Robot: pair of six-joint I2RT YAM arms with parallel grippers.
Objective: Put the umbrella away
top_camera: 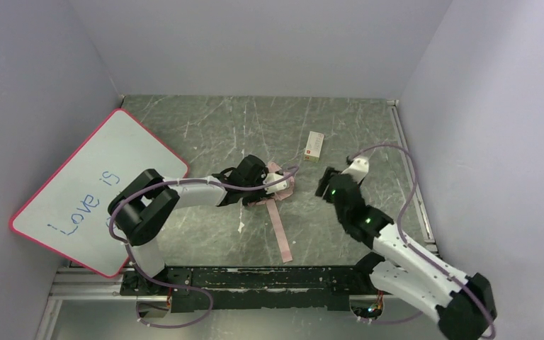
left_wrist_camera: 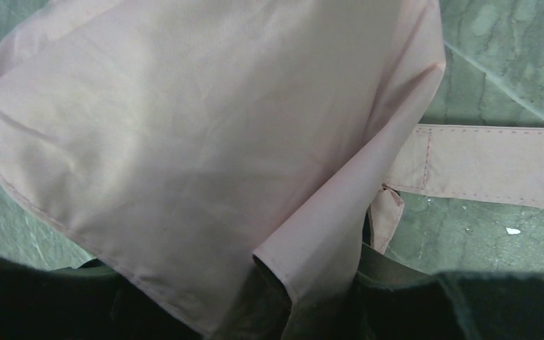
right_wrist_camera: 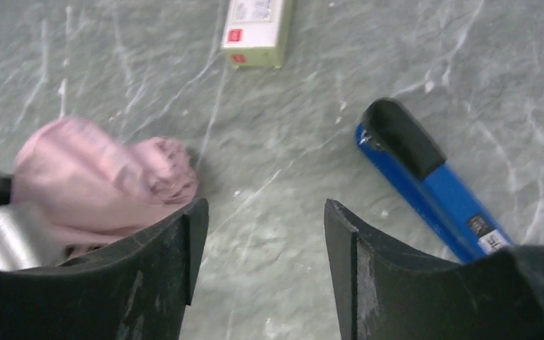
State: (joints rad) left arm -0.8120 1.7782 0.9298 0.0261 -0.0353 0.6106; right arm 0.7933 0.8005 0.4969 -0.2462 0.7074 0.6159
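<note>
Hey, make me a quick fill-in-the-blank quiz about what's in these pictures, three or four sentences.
1. The blue writing on the whiteboard reads "Love ___".
2. The stapler has a blue body and a ___ top.
3. The loose strap of the umbrella is ___.
4. The right gripper, holding nothing, is ___.
Missing words: is; black; pink; open.

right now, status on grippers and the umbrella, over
Left gripper clamped on the umbrella, strap trailing on the table. Right gripper open, empty, beside it. Small box and blue tool lie apart from it.
</note>
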